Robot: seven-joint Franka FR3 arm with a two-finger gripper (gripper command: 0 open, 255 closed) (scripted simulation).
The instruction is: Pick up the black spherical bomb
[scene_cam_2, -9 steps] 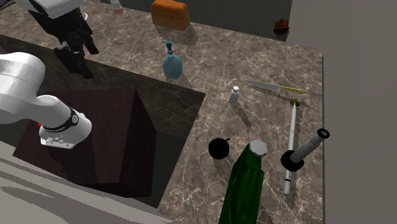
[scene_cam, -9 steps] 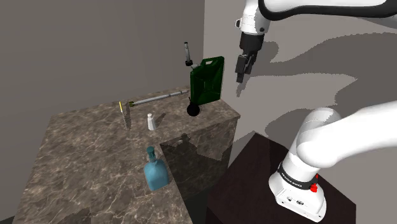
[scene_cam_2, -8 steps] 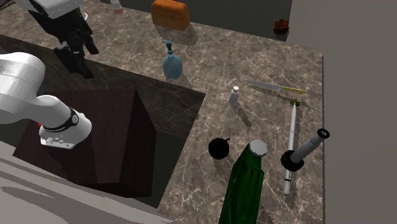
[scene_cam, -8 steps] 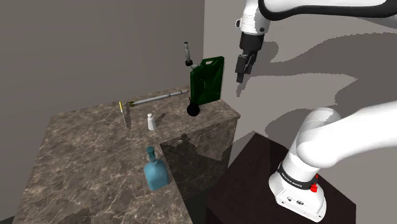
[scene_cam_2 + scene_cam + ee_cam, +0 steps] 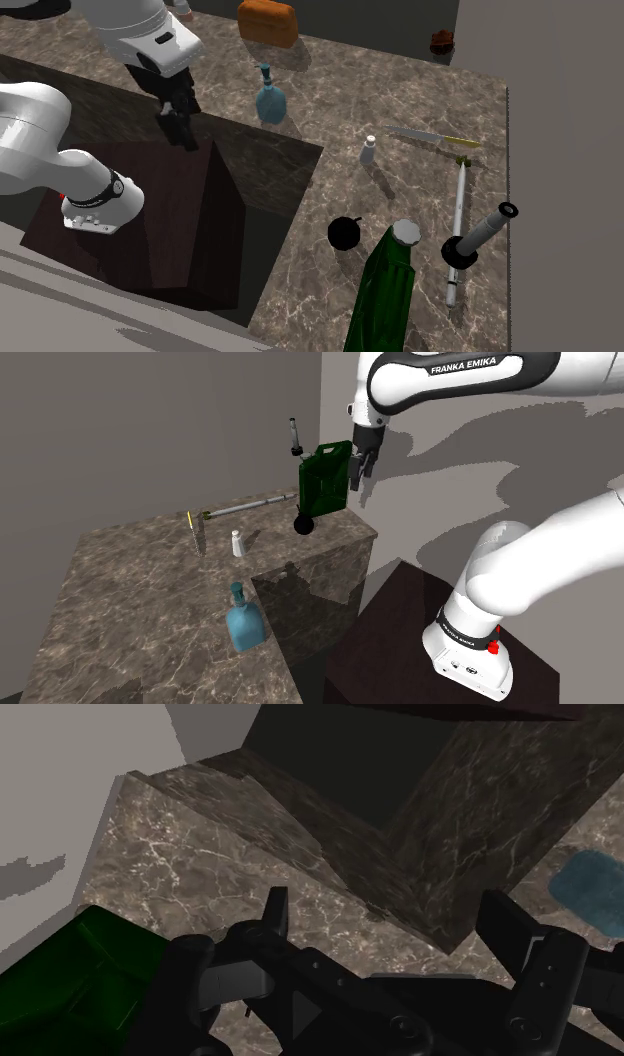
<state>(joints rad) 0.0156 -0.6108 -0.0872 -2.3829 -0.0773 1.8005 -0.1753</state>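
The white arm arches high from its stand, and its all-black two-fingered hand [image 5: 357, 472] points downward in the air, off the edge of the dark marbled desk [image 5: 130, 602]. Its fingers stand apart with nothing between them. The black spherical bomb [image 5: 305, 524] rests on the desk just beside the foot of a dark green jerrycan [image 5: 325, 477], below the hand and well apart from it.

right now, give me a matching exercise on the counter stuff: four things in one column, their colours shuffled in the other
Things:
1. bomb
2. jerry can
3. flask-shaped bottle
4. small bottle

Colours:
a. white
b. blue
c. dark green
d. black

Pairs: 1-d, 2-c, 3-b, 4-a
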